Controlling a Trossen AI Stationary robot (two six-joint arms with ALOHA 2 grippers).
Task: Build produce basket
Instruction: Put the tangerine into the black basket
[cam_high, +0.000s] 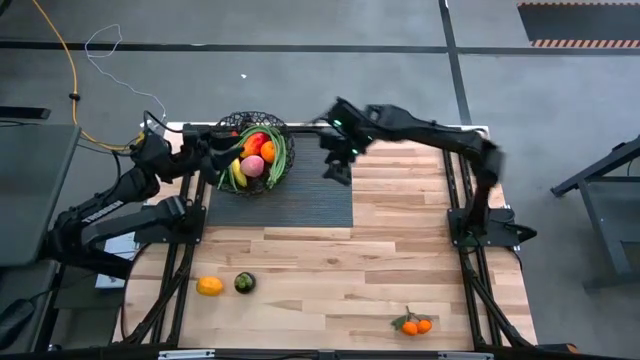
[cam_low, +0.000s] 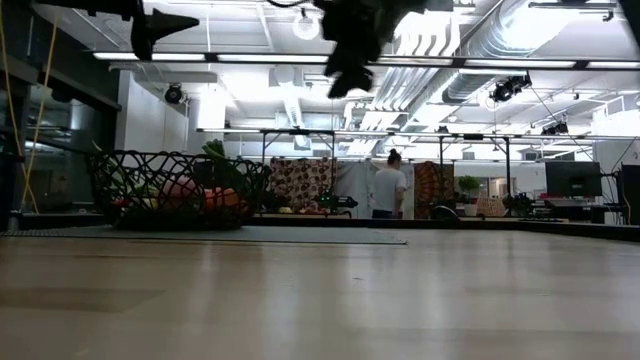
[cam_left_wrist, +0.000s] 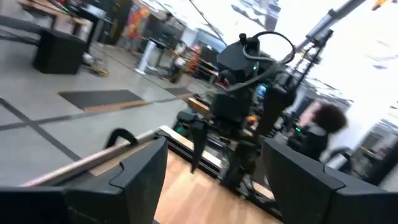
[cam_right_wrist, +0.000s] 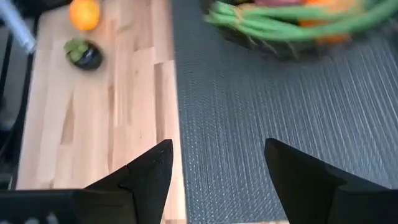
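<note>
**Wooden table, basket at the far edge**

Pale wood planks run under both my arms, with a dark woven mat (cam_high: 285, 198) laid across the far part. On that mat's far left corner sits the basket (cam_high: 252, 152), black wire, holding a yellow banana, red and pink fruit, an orange and long green stalks (cam_right_wrist: 292, 14). My right gripper (cam_high: 338, 168) hangs above the mat just beside the basket, fingers apart and holding nothing. My left gripper (cam_high: 222, 146) is raised at the basket's left rim, fingers also apart and empty. Near the table's front left lie an orange fruit (cam_high: 209, 286) and a dark green fruit (cam_high: 244, 283) side by side; two small oranges (cam_high: 417, 325) with a leaf rest front right
</note>
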